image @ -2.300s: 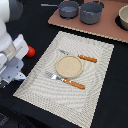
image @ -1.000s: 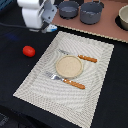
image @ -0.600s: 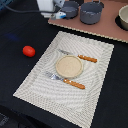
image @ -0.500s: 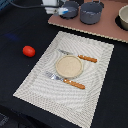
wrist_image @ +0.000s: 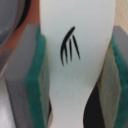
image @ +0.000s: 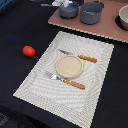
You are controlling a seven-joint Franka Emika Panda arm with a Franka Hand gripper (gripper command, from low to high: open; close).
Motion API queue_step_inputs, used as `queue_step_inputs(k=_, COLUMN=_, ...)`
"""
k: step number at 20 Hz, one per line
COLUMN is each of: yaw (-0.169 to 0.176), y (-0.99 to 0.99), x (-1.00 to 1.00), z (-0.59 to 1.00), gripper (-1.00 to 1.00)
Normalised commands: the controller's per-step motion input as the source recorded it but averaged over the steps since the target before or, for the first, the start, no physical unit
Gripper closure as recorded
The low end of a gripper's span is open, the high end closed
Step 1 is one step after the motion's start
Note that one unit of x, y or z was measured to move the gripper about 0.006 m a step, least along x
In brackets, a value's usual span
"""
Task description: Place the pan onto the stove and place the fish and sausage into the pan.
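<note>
Dark tabletop, striped placemat unchanged | my arm has moved out of the exterior view since 1.0 s ago | my gripper clamped on the fish, between my green pads | pan on stove | sausage unmoved, well apart.

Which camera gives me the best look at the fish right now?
The wrist view: the fish fills it, white with a dark fin mark, between the gripper's green pads. The exterior view shows only a pale bit above the pan.
</note>
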Motion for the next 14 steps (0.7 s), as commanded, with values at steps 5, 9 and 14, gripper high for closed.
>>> queue_step_inputs(k=5, yaw=0.0, y=0.74, x=0.34, z=0.04, gripper=1.0)
queue_step_inputs(k=9, yaw=0.0, y=0.78, x=0.38, z=0.05, gripper=1.0)
queue_step_inputs(k=14, yaw=0.0, y=0.57, x=0.32, z=0.0, gripper=1.0)
